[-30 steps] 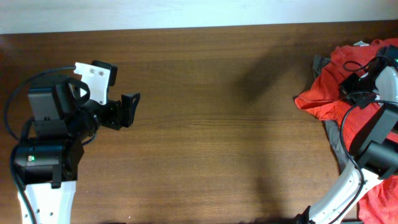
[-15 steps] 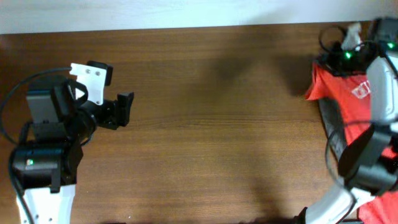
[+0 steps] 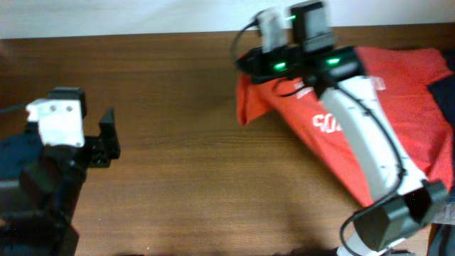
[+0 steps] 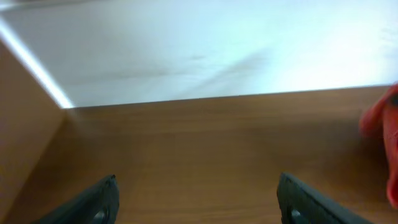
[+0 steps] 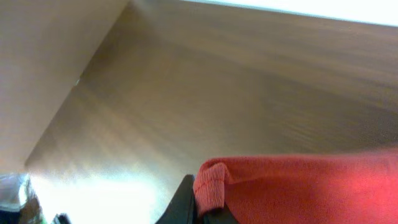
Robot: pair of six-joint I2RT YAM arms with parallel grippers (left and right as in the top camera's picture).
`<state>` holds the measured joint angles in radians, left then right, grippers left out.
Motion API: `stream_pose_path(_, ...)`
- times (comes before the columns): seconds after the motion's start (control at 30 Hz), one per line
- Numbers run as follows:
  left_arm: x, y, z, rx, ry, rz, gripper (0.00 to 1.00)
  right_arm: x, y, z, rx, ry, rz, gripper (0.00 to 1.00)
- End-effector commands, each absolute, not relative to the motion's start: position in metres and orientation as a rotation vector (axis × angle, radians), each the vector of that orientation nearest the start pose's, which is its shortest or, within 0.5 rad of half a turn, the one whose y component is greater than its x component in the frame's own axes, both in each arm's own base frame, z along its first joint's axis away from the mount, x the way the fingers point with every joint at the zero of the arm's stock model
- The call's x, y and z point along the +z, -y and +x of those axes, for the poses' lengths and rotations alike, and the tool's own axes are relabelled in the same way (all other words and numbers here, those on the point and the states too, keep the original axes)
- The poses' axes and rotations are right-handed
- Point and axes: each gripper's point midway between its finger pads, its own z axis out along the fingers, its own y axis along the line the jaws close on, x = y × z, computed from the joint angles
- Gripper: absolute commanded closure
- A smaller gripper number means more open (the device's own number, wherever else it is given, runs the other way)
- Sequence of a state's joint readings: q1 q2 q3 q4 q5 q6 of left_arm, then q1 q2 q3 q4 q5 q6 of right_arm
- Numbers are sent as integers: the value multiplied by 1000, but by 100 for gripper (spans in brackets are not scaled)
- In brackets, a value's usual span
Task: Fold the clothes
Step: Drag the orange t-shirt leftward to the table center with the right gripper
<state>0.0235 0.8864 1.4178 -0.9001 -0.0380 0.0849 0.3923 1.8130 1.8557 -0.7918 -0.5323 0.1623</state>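
The orange-red T-shirt (image 3: 398, 92) with white print is stretched out across the right half of the table. My right gripper (image 3: 249, 64) is shut on its hemmed edge near the table's far middle. In the right wrist view the red fabric (image 5: 298, 186) fills the bottom and its hem wraps over the dark finger (image 5: 202, 208). My left gripper (image 3: 106, 139) is open and empty at the left side, well away from the shirt. In the left wrist view its two fingers (image 4: 196, 202) stand wide apart over bare wood, with a bit of red cloth (image 4: 388, 137) at the right edge.
The wooden table (image 3: 185, 185) runs to a white wall along its far edge (image 3: 142, 32). A dark garment (image 3: 444, 92) lies at the far right beside the shirt.
My right gripper has swept far left across the back of the table, dragging the T-shirt out flat behind it. The left arm has drawn back to the left and higher.
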Motion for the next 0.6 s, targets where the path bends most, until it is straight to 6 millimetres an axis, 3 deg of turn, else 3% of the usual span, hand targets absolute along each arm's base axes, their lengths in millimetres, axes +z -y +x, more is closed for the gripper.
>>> stream_pose_path(0.0, 409, -34, 256, 213, -1938, -79, 19, 271, -333, 385, 949, -2315, -681, 96)
stream_pose_path(0.2, 408, -47, 252, 269, -1937, -159, 15, 236, -419, 318, 985, -2325, -935, 93)
stream_pose_path(0.3, 408, -47, 252, 269, -1937, -159, 14, 230, -440, 294, 963, -2311, -1020, 83)
stream_pose_path(0.4, 408, -47, 253, 269, -1938, -159, 13, 231, -434, 300, 824, -2307, -976, 78)
stream_pose_path(0.43, 408, -47, 253, 268, -1938, -159, 13, 235, -425, 310, 759, -2318, -911, 69)
stream_pose_path(0.5, 407, -46, 254, 260, -1943, -152, 13, 241, -396, 334, 647, -2362, -731, 64)
stream_pose_path(0.57, 401, -36, 259, 203, -1967, -111, 13, 252, -354, 360, 555, -2403, -532, 57)
